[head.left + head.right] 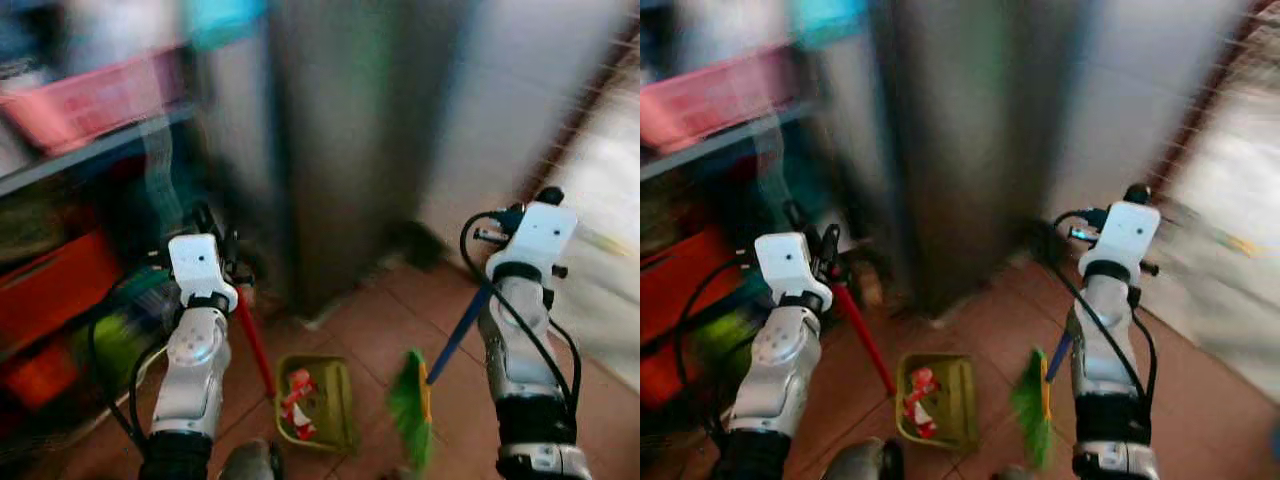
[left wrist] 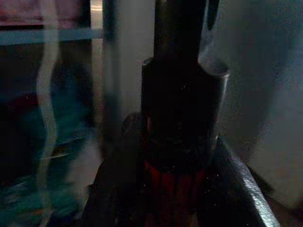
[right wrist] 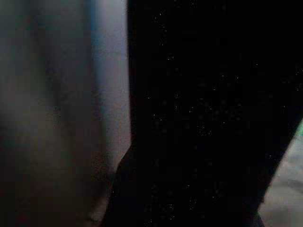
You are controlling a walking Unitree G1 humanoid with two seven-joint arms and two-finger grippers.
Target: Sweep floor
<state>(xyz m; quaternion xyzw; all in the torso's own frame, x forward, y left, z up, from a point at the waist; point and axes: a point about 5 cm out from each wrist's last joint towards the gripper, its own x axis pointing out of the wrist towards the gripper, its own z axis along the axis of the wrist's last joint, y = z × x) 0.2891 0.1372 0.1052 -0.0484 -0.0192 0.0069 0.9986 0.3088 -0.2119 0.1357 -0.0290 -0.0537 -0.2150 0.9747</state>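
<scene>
At the far left a blurred shelf (image 1: pixel 90 150) carries a pink basket (image 1: pixel 85 100) above and red bins (image 1: pixel 50 290) below. Just right of it, the left claw (image 1: pixel 222 250) is raised at the top of the red handle (image 1: pixel 256 345); the left wrist view shows its dark fingers (image 2: pixel 118 189) clamped on the red shaft under a black cap. That handle slants down to the olive-green dustpan (image 1: pixel 320 402), which sits on the brown tiled floor (image 1: pixel 380 320) near the robot and holds red-and-white litter (image 1: pixel 298 395). Behind it stands a tall grey metal cabinet (image 1: pixel 350 150). Right of the dustpan the green broom head (image 1: pixel 410 415) rests on the tiles, its blue handle (image 1: pixel 458 335) rising to the right claw (image 1: pixel 545 200); whether those fingers are apart or closed I cannot tell, the right wrist view being nearly black.
</scene>
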